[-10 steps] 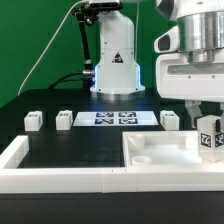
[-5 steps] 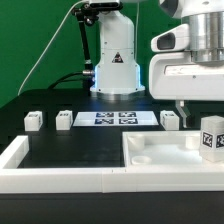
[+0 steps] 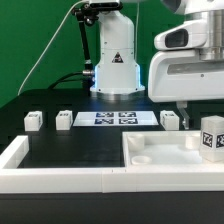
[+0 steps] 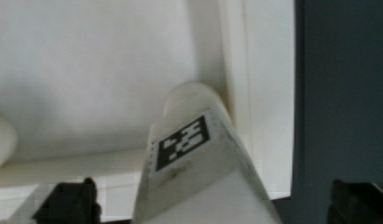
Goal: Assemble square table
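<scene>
The square table's top, a white plastic tray with a raised rim, lies on the black table at the exterior view's right, inside the long white border wall. On it, in the near corner toward that view's right edge, stands one small white tagged leg, upright as far as can be told. Three more white legs lie loose beyond the top, beside the marker board.

The gripper hangs above the standing leg with its jaws spread wide. In the wrist view its dark fingertips stand on either side of the leg, clear of it, and it holds nothing.

The likely trouble is the leg itself. The pictures do not show how firmly it is seated, so if it is only loosely in its hole, a fingertip brushing it could tilt it or knock it out.

A second ago the claw sat closed around this leg. Since then it has let go, while the leg and top have kept their places.
</scene>
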You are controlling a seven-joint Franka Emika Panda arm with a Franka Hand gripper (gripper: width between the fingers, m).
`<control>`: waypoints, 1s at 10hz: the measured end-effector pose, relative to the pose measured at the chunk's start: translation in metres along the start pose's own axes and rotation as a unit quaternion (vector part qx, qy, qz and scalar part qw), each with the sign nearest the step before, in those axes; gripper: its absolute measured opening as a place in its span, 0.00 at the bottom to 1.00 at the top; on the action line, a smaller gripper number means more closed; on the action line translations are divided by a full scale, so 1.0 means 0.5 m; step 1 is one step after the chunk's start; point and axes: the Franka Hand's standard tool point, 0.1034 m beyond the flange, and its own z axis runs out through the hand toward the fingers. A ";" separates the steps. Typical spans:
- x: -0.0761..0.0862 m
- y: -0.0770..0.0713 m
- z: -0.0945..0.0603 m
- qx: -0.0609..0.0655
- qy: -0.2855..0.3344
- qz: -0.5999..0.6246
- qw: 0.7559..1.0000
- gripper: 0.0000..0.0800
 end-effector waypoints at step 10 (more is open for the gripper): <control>0.000 0.004 0.005 -0.007 0.008 -0.178 0.984 0.36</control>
